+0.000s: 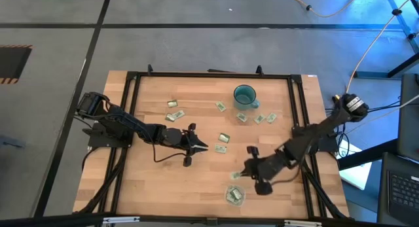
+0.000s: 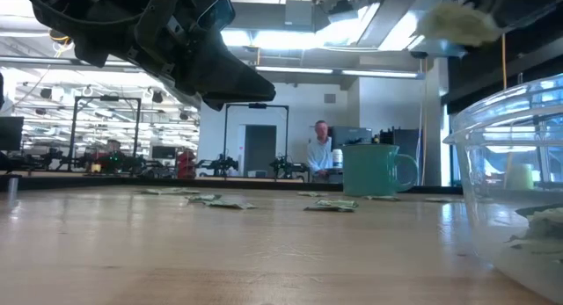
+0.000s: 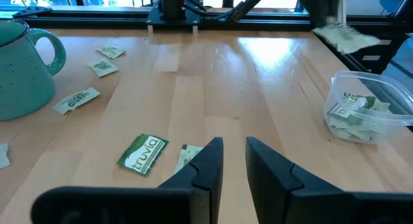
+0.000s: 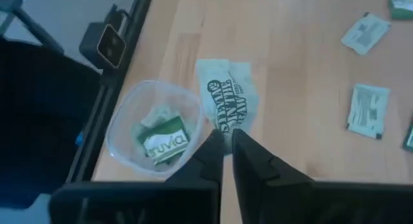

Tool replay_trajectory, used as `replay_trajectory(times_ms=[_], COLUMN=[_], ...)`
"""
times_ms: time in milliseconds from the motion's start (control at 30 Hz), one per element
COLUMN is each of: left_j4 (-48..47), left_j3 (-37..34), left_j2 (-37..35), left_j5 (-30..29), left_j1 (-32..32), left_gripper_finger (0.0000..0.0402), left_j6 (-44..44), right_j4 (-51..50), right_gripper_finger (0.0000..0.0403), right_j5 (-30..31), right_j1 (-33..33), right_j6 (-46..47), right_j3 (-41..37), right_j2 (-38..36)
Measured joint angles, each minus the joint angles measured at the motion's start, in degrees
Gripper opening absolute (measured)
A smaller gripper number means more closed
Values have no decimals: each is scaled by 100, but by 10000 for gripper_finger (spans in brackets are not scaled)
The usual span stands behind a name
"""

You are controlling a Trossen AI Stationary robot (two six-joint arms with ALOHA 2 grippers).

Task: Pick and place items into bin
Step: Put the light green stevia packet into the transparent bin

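The right gripper (image 4: 227, 141) was clamped on a packet (image 4: 227, 98), which hung from its fingertips above the table, just beside the rim of the bin (image 4: 153, 137). In the high view this gripper (image 1: 247, 169) sat low and right of centre, with the bin (image 1: 235, 195) just below it near the table's (image 1: 144, 188) bottom edge. Packets already lay in the bin, one printed "truvia".

The left gripper (image 3: 233, 153) hovered left of centre in the high view (image 1: 200, 147), its fingers slightly apart and holding nothing. A green packet (image 3: 142, 153) lay on the wood just beside its left finger.

More packets were scattered across the upper middle of the table, several near the teal mug (image 1: 245, 95) at upper right of centre. In the low view a person (image 2: 319, 152) showed far behind the mug.
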Motion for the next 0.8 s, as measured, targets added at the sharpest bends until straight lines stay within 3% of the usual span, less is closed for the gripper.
replay_trajectory(times_ms=[233, 533, 800], left_j4=[0, -2, -7], left_j3=[0, 0, 0], left_j2=[0, 0, 0], left_j5=[0, 0, 0], left_j1=[0, 0, 0], left_gripper_finger=[61, 61, 61], left_j6=[0, 0, 0], right_j4=[430, 1291, 1414], right_gripper_finger=[21, 21, 21], right_j5=[291, -20, -174], right_j1=[515, 605, 662], right_j6=[513, 682, 1113], right_j3=[-7, -9, -9], right_j2=[564, 1360, 1433])
